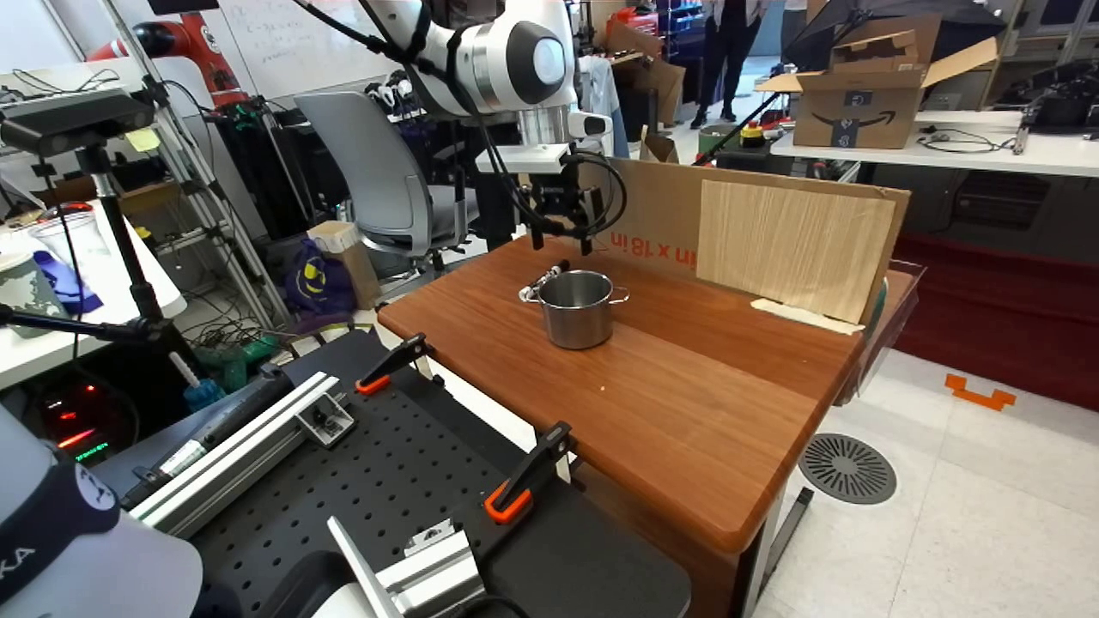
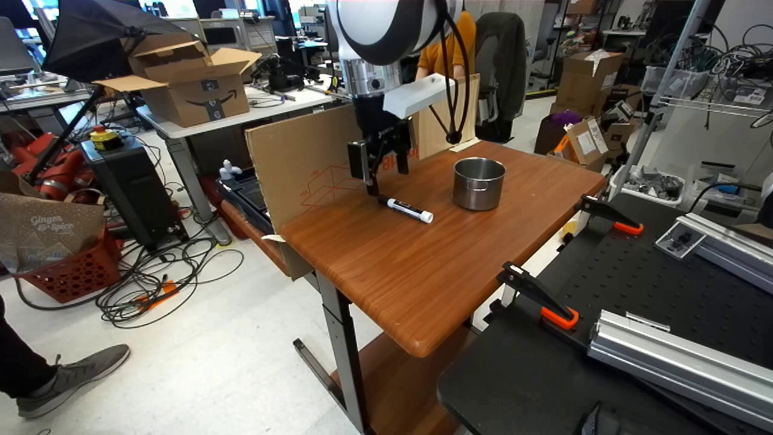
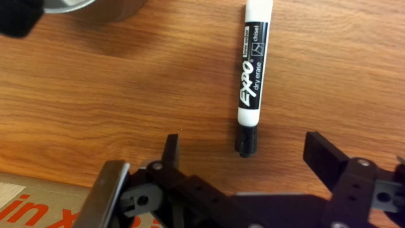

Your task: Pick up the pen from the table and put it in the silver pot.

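Black two-finger gripper point(image 3: 242, 139), wrist view: jaws wide apart, white-and-black cylindrical Expo marker point(image 3: 253, 69) below, lying on reddish-brown wooden table point(image 3: 126, 91). In an exterior view: bare wood between marker and round shiny steel pot point(image 2: 477, 194), inner wall showing. In an exterior view: pale wood-grain panel point(image 1: 794, 249) along far edge, free tabletop toward rounded corner.

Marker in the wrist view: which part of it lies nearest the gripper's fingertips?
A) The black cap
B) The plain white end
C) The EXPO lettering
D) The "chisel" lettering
A: in the wrist view the black cap is the end of the marker that points toward the open gripper, while the plain white end points away, at the top edge of the picture.
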Robot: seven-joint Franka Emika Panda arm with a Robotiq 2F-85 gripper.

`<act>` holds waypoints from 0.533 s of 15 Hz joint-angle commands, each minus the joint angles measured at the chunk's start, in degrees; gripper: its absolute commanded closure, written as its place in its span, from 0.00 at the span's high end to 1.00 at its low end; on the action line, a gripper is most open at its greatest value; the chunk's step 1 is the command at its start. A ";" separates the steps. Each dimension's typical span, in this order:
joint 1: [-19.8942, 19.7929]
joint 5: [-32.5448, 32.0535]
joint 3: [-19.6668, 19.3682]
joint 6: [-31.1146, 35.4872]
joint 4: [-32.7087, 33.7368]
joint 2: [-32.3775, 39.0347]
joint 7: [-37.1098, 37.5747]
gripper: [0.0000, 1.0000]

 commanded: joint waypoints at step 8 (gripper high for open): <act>0.50 1.62 -0.36 0.85 0.12 0.38 -0.51 1.00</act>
